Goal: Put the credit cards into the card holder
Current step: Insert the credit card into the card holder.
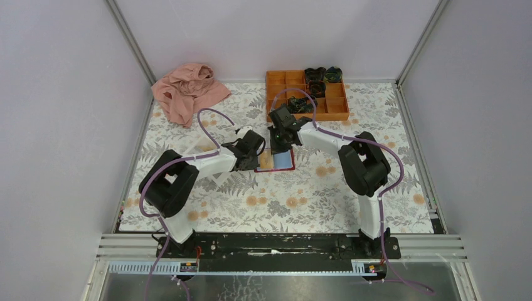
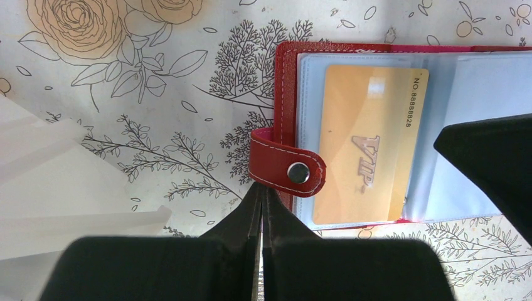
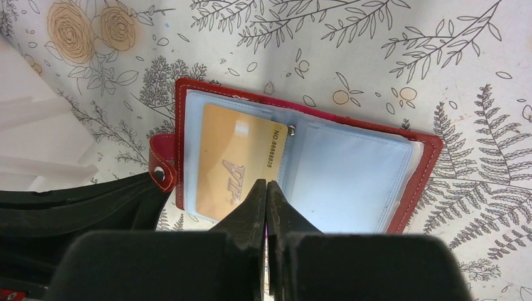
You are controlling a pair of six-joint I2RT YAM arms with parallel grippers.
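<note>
The card holder point(image 1: 283, 160), a dark-red wallet, lies open on the floral mat with its pale blue inside up. One golden-tan credit card point(image 2: 364, 144) marked VIP sits in its left clear pocket, also in the right wrist view point(image 3: 238, 163). My left gripper point(image 2: 262, 188) is shut, its tips at the lower edge of the snap tab point(image 2: 285, 169) on the wallet's left side. My right gripper point(image 3: 266, 185) is shut, its tips over the wallet point(image 3: 426, 169) at the card's right edge. In the top view, the left gripper point(image 1: 256, 160) and right gripper point(image 1: 280, 145) meet at the wallet. Other cards show in the white tray.
A white tray point(image 2: 50, 200) lies just left of the wallet, under the left arm. An orange compartment box point(image 1: 307, 94) with dark items stands at the back. A pink cloth point(image 1: 188, 91) is bunched at the back left. Grey walls surround the mat.
</note>
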